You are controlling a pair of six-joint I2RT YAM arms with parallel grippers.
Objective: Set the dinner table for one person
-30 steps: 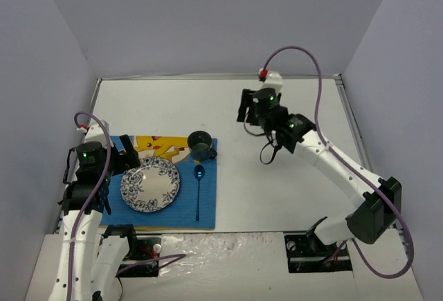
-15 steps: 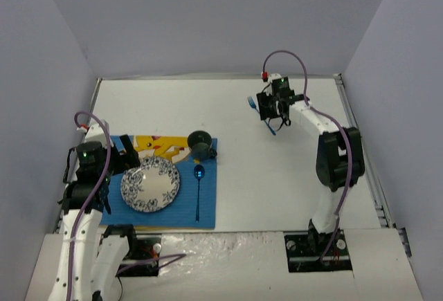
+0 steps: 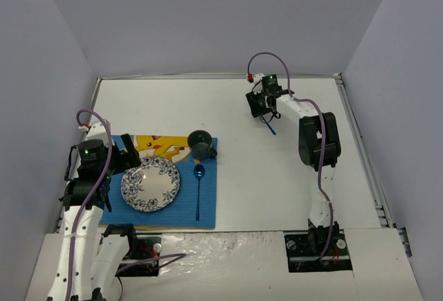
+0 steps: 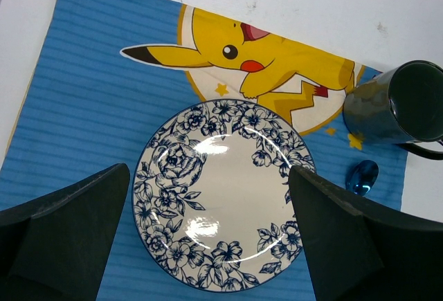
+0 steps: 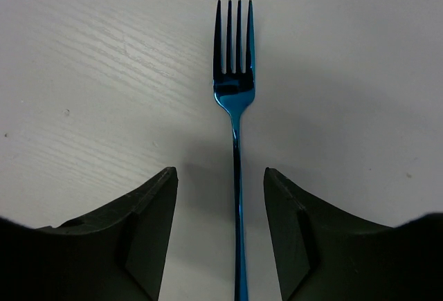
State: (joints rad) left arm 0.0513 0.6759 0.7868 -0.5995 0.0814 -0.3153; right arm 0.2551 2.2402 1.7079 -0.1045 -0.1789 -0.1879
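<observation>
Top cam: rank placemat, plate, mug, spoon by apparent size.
1. placemat
2. plate
3. mug and spoon: no clear rank. The spoon looks longer, nearly the plate's width, but thin; the mug covers more area.

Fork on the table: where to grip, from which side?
Likely the thin handle, from straight above: the fork lies flat on the table, so only the handle's narrow sides are graspable. The right gripper straddles it, jaws open.
</observation>
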